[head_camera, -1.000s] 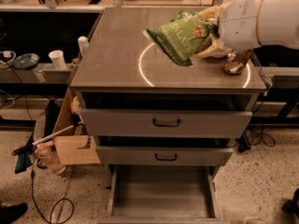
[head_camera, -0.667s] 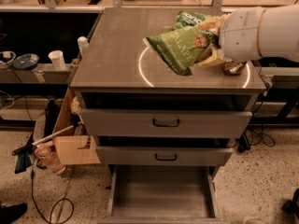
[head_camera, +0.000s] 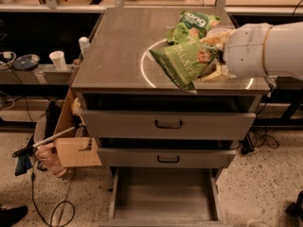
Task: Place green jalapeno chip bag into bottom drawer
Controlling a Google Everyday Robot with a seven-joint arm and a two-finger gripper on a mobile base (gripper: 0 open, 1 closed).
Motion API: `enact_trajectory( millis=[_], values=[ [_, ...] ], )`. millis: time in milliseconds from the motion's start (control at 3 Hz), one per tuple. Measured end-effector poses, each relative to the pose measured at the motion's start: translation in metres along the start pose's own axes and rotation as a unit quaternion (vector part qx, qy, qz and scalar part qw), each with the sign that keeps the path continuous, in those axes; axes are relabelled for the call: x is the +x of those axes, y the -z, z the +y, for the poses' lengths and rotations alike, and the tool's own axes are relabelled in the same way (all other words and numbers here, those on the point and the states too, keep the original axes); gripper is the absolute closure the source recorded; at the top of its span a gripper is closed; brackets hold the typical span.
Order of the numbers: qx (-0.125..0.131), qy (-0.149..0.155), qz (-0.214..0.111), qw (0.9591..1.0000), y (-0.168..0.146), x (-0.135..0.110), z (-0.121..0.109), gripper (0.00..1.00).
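Note:
The olive-green jalapeno chip bag (head_camera: pixel 185 63) hangs tilted just above the front right part of the grey cabinet top (head_camera: pixel 118 46). Its lower corner reaches over the top's front edge. My gripper (head_camera: pixel 214 64) is at the bag's right end, largely hidden behind my white arm (head_camera: pixel 262 50), and is shut on the bag. The bottom drawer (head_camera: pixel 163 197) is pulled out at the foot of the cabinet, a shallow grey tray with nothing in it. It lies below and a little left of the bag.
A brighter green bag (head_camera: pixel 191 25) with white letters lies on the top behind the held bag. Two wider drawers with black handles (head_camera: pixel 169 124) (head_camera: pixel 168 159) stick out slightly. A cardboard box (head_camera: pixel 71 145), cup (head_camera: pixel 58 59) and cables stand to the left.
My arm has carried the olive-green bag toward the front edge of the cabinet top. The drawers and the brighter bag have not moved.

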State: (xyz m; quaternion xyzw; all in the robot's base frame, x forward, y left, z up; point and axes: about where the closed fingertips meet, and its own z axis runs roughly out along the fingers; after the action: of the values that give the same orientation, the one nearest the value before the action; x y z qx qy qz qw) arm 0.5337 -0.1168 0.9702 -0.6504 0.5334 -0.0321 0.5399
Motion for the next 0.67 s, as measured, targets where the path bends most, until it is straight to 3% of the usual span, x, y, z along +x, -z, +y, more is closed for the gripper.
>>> enact_trajectory(
  millis=[333, 667],
  values=[
    [-0.002, -0.020, 0.024, 0.9995, 0.0052, 0.0076, 0.0376, 1.00],
    [-0.002, -0.020, 0.024, 0.9995, 0.0052, 0.0076, 0.0376, 1.00]
  ],
)
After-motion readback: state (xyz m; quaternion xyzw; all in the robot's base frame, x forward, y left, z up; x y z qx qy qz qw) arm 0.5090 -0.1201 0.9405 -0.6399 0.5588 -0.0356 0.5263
